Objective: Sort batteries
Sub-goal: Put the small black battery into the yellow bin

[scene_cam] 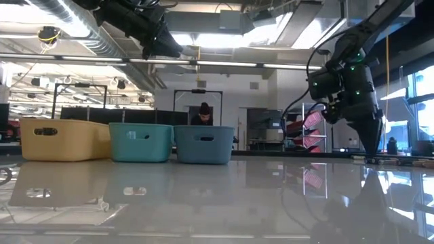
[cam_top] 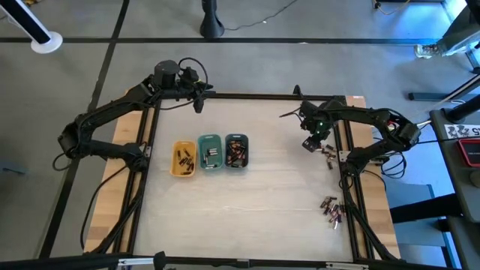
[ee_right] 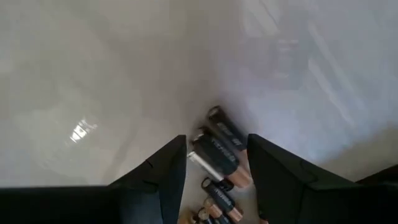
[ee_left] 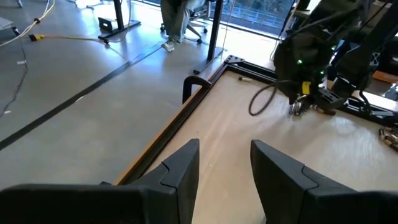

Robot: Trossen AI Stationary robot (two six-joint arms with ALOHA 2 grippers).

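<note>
Batteries [ee_right: 221, 152] lie loose on the surface [cam_top: 270, 195] right under the right gripper [ee_right: 214, 163], whose fingers stand apart over several cells without yet pinching any. These look small, hard, smooth and dense, so they will likely roll or slip; a hold across the middle of the barrel seems safest. Another cluster [cam_top: 331, 209] sits nearer the surface's front right edge. Further left, more cells rest in the yellow tray [cam_top: 183, 159], green tray [cam_top: 210, 151] and grey-blue tray [cam_top: 237, 151]. At the far left corner, the left gripper [ee_left: 225, 163] waits released and empty.
</note>
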